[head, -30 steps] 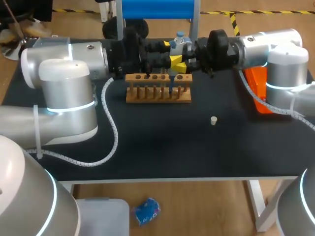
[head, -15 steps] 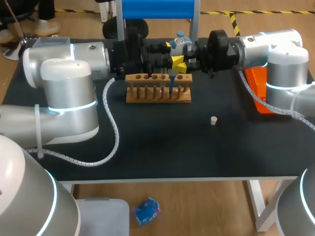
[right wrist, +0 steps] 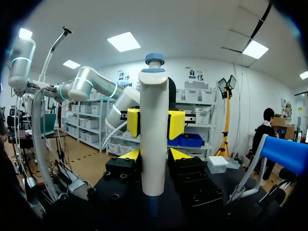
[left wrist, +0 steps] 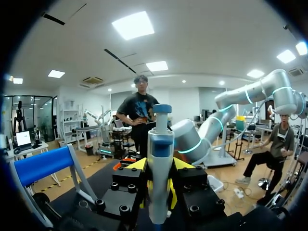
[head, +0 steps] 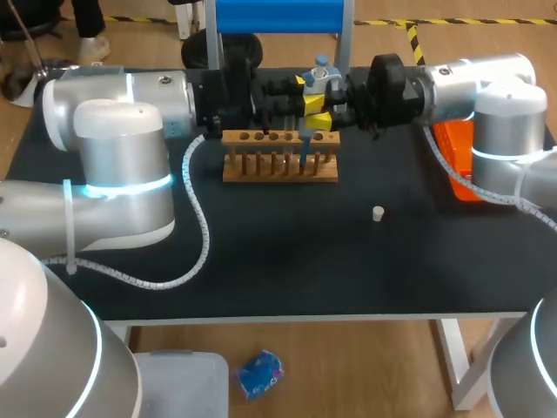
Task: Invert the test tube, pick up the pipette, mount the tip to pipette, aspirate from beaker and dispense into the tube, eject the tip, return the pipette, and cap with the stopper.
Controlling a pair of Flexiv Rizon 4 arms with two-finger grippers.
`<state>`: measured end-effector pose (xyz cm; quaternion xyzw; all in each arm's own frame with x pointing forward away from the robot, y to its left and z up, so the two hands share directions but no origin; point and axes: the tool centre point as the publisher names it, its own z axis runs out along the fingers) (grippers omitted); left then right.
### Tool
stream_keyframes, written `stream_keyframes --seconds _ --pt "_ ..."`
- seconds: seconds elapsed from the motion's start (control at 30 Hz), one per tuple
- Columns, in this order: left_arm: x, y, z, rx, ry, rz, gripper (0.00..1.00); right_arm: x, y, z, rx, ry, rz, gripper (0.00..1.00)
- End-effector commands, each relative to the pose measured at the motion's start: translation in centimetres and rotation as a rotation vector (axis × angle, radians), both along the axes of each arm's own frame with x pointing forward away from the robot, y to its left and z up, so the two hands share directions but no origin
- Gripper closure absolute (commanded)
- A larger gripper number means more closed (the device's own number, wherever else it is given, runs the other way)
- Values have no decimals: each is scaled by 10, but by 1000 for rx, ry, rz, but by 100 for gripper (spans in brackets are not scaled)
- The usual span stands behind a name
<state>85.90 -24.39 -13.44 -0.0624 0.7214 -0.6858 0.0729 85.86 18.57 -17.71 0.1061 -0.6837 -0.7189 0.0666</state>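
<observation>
Yellow-tipped, the right hand (right wrist: pixel 154 155) is clenched on the white pipette (right wrist: pixel 154 130), holding it upright. The left hand (left wrist: pixel 159 186) grasps the same pipette from the opposite side. Its blue lower end hangs above the wooden rack (head: pixel 279 158). Near the rack, a small stopper (head: pixel 378 212) lies on the black desk (head: pixel 287 261).

rack (head: pixel 279 165) on table (head: pixel 287 270), back middle | pipette (head: pixel 318 73) over rack's right part | stopper (head: pixel 378 213) on table, in front and right of rack, apart
</observation>
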Motion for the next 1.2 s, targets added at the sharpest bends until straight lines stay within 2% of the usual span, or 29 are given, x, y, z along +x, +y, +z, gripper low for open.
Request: stream_keyframes --seconds 0.03,0.27,0.57,0.87,1.07,1.2 --pt "1 2 2 -3 -1 2 100 -1 -4 2 -12 5 -5 0" --pt "9 16 12 -14 -13 53 100 -8 -20 2 -43 32 -35 0" --pt "32 42 30 -2 -19 223 100 -10 -56 7 -95 55 -159 0" --pt "66 57 38 10 18 400 100 8 -87 14 -137 106 -332 0" --pt "93 70 37 43 55 597 100 25 -92 16 -154 128 -416 0" --pt "97 71 37 35 66 610 100 31 -92 19 -137 120 -432 0"
